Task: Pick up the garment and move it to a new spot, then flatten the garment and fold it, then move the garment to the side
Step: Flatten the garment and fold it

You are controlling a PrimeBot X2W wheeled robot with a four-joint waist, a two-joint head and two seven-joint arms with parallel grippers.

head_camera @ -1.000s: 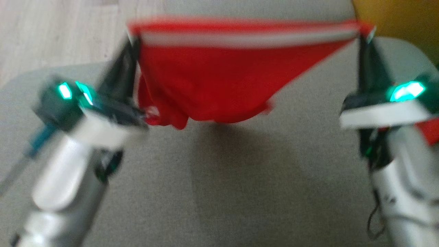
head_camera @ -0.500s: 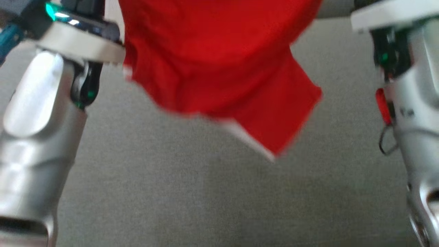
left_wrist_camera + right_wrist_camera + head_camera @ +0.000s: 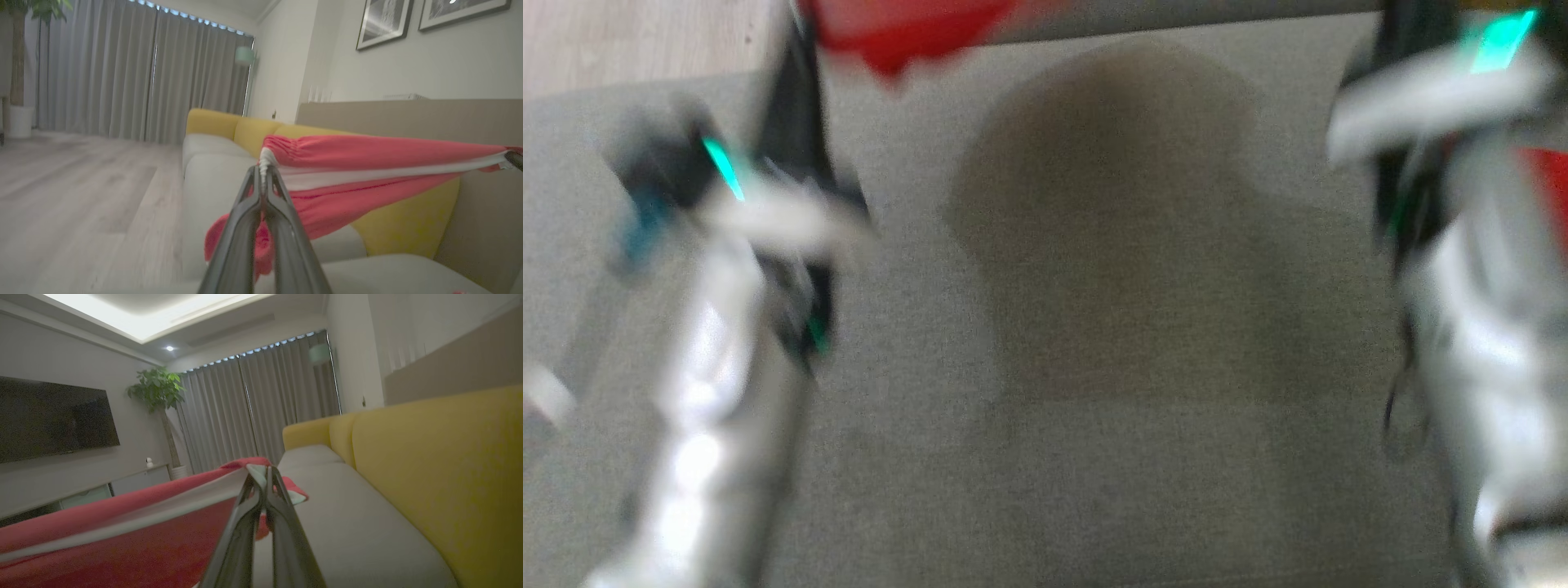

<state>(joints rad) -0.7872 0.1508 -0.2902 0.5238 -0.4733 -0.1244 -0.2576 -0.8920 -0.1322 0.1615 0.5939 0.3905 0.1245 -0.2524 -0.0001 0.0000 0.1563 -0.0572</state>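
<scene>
The garment [image 3: 367,163] is red with a white stripe along its edge, and it hangs stretched in the air between my two grippers above the sofa. My left gripper [image 3: 263,171] is shut on one bunched end of that edge. My right gripper [image 3: 261,471] is shut on the other end, with the garment [image 3: 122,539] sagging away to the left of it. In the blurred head view only a low corner of the garment [image 3: 898,33] shows at the top edge, above its shadow. My left forearm [image 3: 711,392] and right forearm [image 3: 1486,327] flank it.
A grey sofa seat [image 3: 1094,457] lies under the garment, with a yellow backrest [image 3: 429,457] along one side. Wooden floor [image 3: 81,196] runs beside the sofa toward grey curtains [image 3: 122,81]. A television [image 3: 53,416] and a potted plant [image 3: 157,390] stand across the room.
The head view has shifted and blurred. The garment, still held at both ends, swung mostly out of its view, and now only its low corner shows at the top edge.
</scene>
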